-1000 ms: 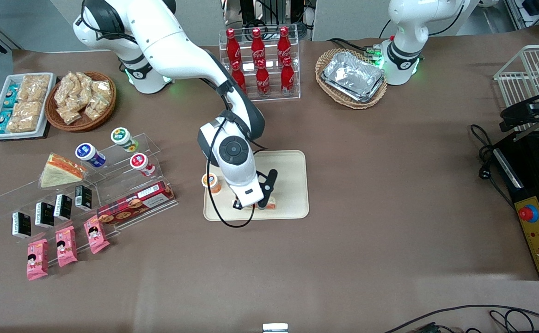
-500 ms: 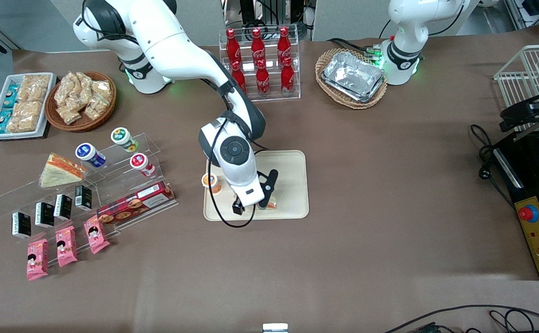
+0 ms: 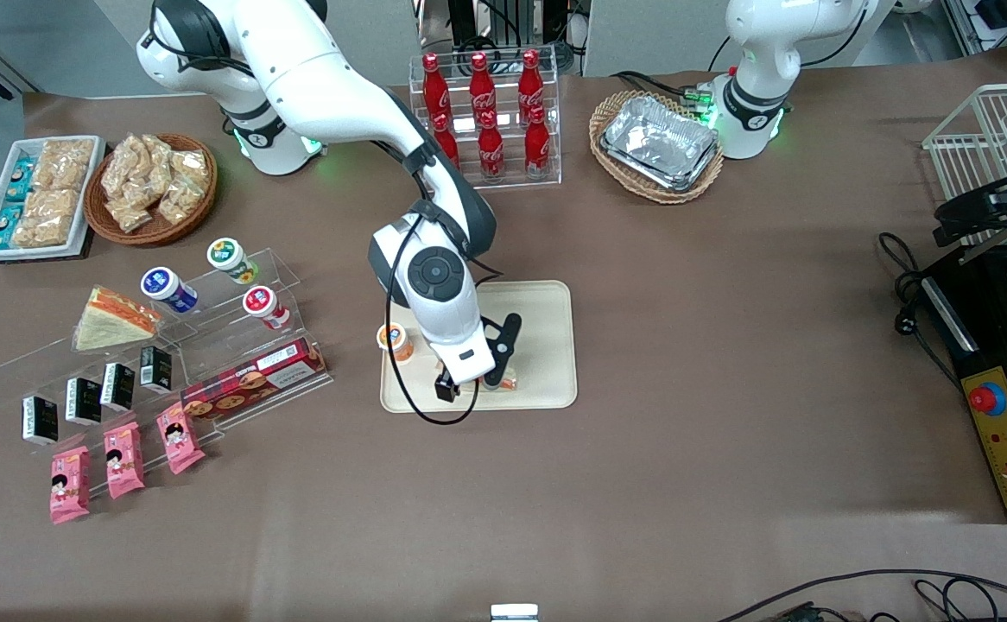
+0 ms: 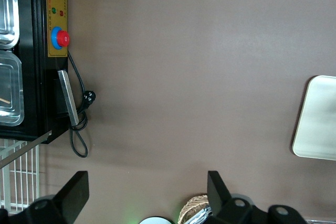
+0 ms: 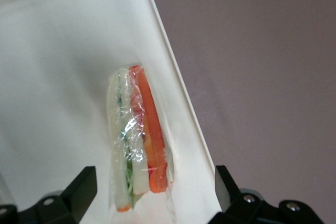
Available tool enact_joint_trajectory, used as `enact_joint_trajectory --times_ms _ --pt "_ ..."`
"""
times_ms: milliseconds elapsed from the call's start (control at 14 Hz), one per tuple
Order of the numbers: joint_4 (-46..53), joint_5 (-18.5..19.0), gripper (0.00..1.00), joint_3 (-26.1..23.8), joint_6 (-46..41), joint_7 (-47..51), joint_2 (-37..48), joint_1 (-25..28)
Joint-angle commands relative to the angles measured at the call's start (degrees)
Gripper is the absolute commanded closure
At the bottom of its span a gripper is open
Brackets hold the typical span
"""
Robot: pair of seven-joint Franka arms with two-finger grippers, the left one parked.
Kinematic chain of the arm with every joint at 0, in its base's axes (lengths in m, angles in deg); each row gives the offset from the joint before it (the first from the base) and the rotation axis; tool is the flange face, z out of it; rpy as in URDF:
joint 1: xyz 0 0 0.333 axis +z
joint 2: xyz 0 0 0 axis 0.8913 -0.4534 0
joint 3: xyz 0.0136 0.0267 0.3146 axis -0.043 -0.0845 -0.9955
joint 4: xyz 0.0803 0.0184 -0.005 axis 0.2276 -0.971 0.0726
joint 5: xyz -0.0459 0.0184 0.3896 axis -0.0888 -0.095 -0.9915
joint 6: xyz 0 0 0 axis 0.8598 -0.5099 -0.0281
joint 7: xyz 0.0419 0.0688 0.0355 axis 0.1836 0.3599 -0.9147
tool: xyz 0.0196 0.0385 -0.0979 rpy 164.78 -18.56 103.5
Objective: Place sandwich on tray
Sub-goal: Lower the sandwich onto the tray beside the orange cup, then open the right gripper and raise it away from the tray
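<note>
Viewing from the front, the gripper (image 3: 467,389) is seen low over the tray (image 3: 547,345) on the desk (image 3: 685,363), at its nearer edge; the sandwich (image 3: 503,378) is largely hidden beneath it. On the right wrist view, the sandwich (image 5: 137,139) is found lying on the tray (image 5: 63,66) near its rim, with the fingers (image 5: 79,192) spread and clear of it.

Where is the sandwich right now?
The sandwich lies on the tray, close to the rim nearest the front camera. The open tool hangs just above it, and an orange-lidded cup stands nearby.
</note>
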Motion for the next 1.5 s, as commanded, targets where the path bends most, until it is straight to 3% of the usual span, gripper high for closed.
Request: enact_joint_trajectory --times_ms 0,714,1000,1429 --pt "-0.5 0.4 0.00 0.5 -3.2 0.6 4.5 0.4" --pt "0.0 0.0 0.00 1.1 -17.0 2.6 18.1 -4.4" --pt "0.4 0.0 0.00 1.1 -22.8 13.7 24.6 -6.9" --pt "0.4 0.7 0.00 0.6 -27.7 30.0 31.8 -19.5"
